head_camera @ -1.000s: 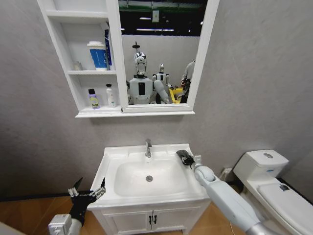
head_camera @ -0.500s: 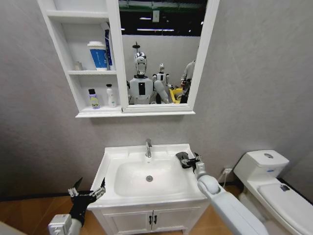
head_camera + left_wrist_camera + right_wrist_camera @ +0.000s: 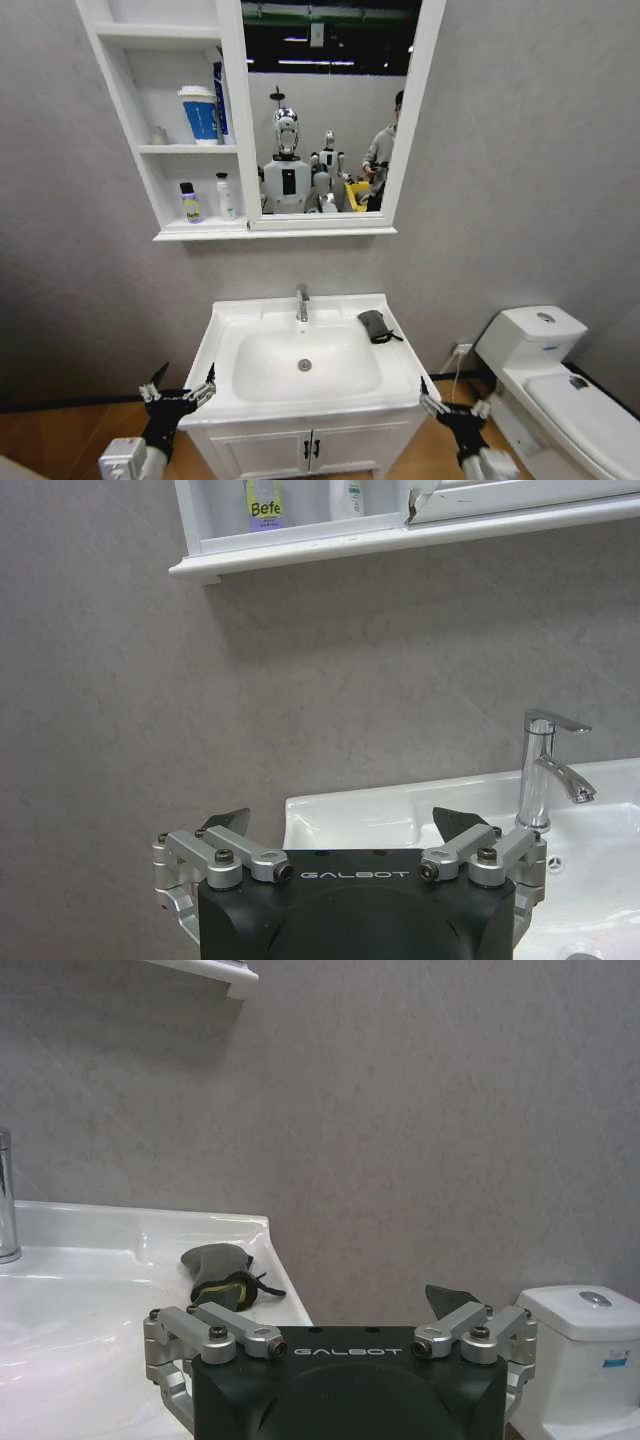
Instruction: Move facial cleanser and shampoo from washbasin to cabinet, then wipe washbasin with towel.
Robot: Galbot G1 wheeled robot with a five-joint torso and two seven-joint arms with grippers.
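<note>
The washbasin [image 3: 228, 318] stands below the cabinet [image 3: 160, 190], its bowl bare. The dark grey towel [image 3: 375, 325] lies crumpled on the basin's right back rim, and the right wrist view shows the towel [image 3: 220, 1265] too. In the cabinet's lowest compartment stand a purple-labelled bottle [image 3: 189, 203] and a white bottle [image 3: 227, 197]; I cannot tell which is the facial cleanser and which the shampoo. My left gripper [image 3: 178, 392] hangs open beside the basin's left front corner. My right gripper [image 3: 455, 408] is open and low, right of the basin's front corner, apart from the towel.
A chrome tap [image 3: 302, 302] rises at the basin's back. A blue and white tub [image 3: 201, 113] sits in the middle compartment. The white toilet [image 3: 545, 370] stands close on the right. The two-door vanity [image 3: 310, 448] is under the basin.
My right arm has drawn back from the towel on the basin rim and moved to the right of the vanity. The towel stays on the rim. The left arm has not moved.
</note>
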